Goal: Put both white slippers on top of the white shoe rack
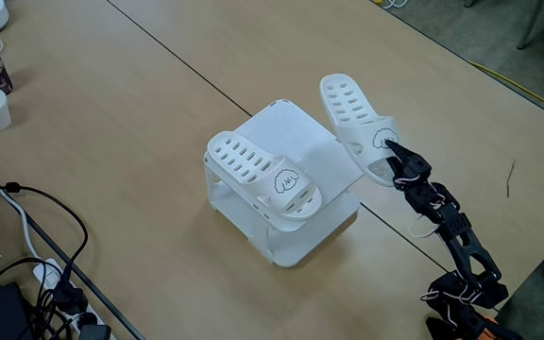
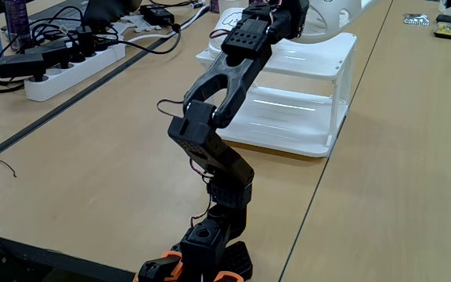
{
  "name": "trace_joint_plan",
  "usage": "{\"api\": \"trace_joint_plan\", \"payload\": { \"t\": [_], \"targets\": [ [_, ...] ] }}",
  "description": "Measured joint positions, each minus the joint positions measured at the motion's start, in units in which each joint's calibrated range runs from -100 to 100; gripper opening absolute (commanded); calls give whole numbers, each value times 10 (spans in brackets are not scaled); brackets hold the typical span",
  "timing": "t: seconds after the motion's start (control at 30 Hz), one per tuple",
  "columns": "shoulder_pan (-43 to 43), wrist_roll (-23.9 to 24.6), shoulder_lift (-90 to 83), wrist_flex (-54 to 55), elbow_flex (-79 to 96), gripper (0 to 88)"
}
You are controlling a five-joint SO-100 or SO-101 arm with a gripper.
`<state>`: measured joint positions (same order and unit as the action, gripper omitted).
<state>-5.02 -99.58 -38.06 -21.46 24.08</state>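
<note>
In a fixed view, one white slipper (image 1: pixel 264 176) is already lying on the flat top of the white shoe rack (image 1: pixel 296 142), toward the rack's nine-o'clock edge, with its heel vents pointing to about ten o'clock. That is leaving the three-o'clock half of the top bare for its mate. The second slipper (image 1: pixel 355 118) is hanging at the rack's two-o'clock corner, its toe end caught by the pincer (image 1: pixel 392 162), which is reaching in from five o'clock; its fingers are clenching on the strap side, as far as I can judge. To do this step well, the arm should be carrying the slipper toward nine o'clock until its whole sole is over the bare half, clear of the first slipper, lowering it flat on the tabletop-facing side before letting go, so it is not tipping off the edge.
</note>
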Motion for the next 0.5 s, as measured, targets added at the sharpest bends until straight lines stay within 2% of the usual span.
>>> {"api": "trace_joint_plan", "payload": {
  "t": [0.5],
  "targets": [
    [14, 0, 68, 0, -15, 8]
  ]
}}
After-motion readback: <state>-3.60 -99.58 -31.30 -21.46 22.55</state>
